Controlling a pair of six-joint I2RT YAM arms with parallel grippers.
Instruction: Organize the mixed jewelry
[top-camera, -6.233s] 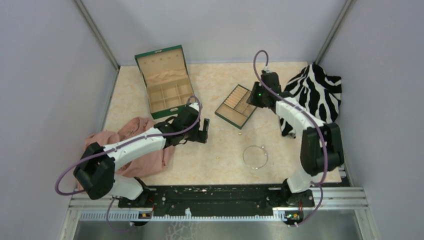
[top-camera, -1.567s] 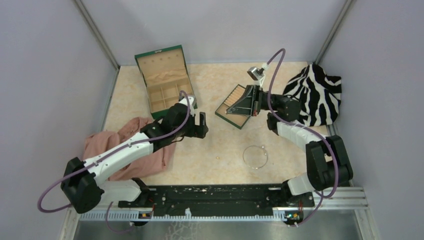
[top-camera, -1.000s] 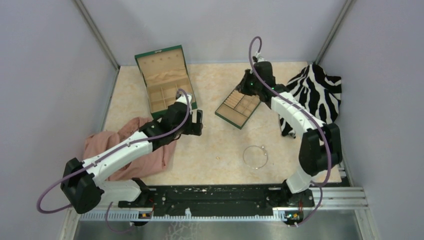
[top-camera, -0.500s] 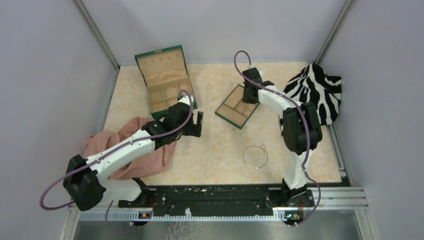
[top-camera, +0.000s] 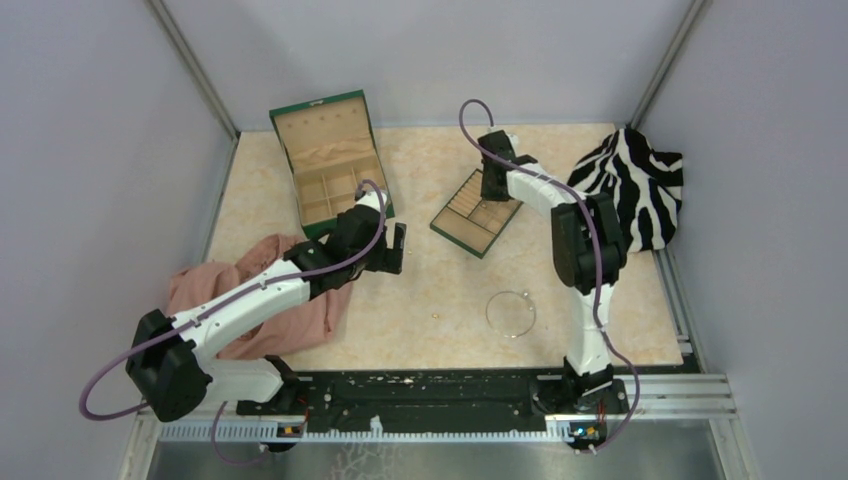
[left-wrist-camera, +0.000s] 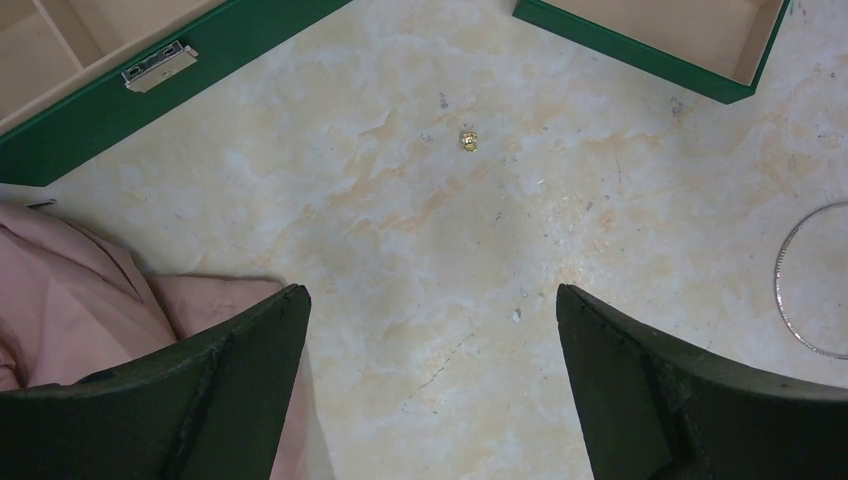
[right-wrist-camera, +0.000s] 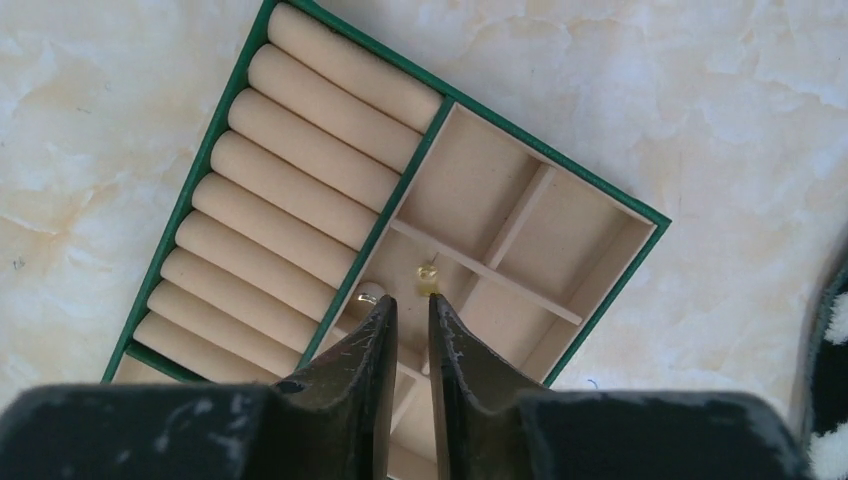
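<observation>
A tiny gold bead (right-wrist-camera: 428, 275) sits just past my right gripper's (right-wrist-camera: 410, 297) tips, touching the right finger's end, over a small compartment of the tan tray (right-wrist-camera: 480, 190). The jaws stand a narrow gap apart with nothing between them. A small silvery piece (right-wrist-camera: 368, 297) lies beside the left fingertip. From above, the right gripper (top-camera: 490, 190) hangs over the tray (top-camera: 470, 215). My left gripper (top-camera: 395, 250) (left-wrist-camera: 428, 292) is wide open over bare table. Another gold bead (left-wrist-camera: 467, 141) (top-camera: 436, 316) lies loose. The thin wire hoop (top-camera: 487, 313) (left-wrist-camera: 779, 285) lies near the front.
An open green box (top-camera: 330, 165) (left-wrist-camera: 230, 40) stands at the back left. A pink cloth (top-camera: 270, 300) (left-wrist-camera: 70, 290) lies under my left arm. A zebra-striped cloth (top-camera: 635, 185) (right-wrist-camera: 835, 320) is heaped at the right wall. The tray's corner (left-wrist-camera: 640, 60) shows ahead of the left gripper.
My right arm came down over the tray and its jaws parted slightly, with the gold bead now at their tips. The left arm rose a little.
</observation>
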